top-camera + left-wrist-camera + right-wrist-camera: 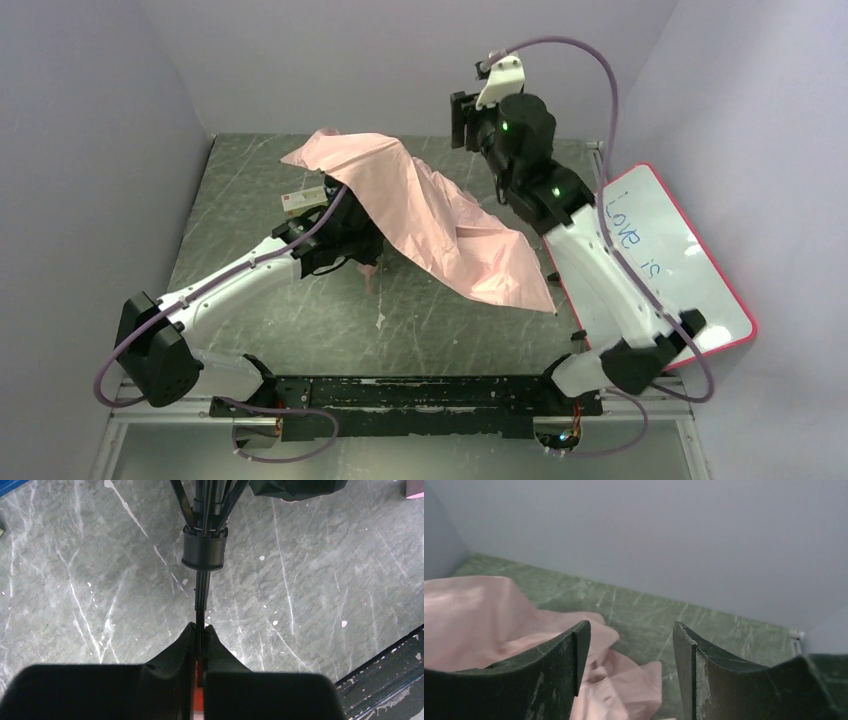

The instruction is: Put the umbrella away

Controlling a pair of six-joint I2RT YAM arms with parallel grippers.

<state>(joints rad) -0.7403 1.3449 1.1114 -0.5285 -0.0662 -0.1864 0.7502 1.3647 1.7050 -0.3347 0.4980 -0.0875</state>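
The umbrella point(440, 225) is held partly opened above the table, its pale pink fabric draped in a long slanted sheet. My left gripper point(350, 240) reaches in under the fabric's left edge. In the left wrist view it point(201, 628) is shut on the umbrella's thin black shaft point(202, 595), just below the black runner point(204, 550) where the ribs meet. My right gripper point(463, 120) hangs raised over the back of the table, beyond the fabric. Its fingers stand open point(629, 640) with nothing between them, and the pink fabric point(484, 615) lies below and to their left.
A pink-rimmed whiteboard point(690, 290) with blue writing leans at the right edge, beside the right arm. A small pale box with a red mark point(303, 200) lies next to the fabric's left side. Grey walls close in the back and both sides. A black rail point(385, 680) runs along the near edge.
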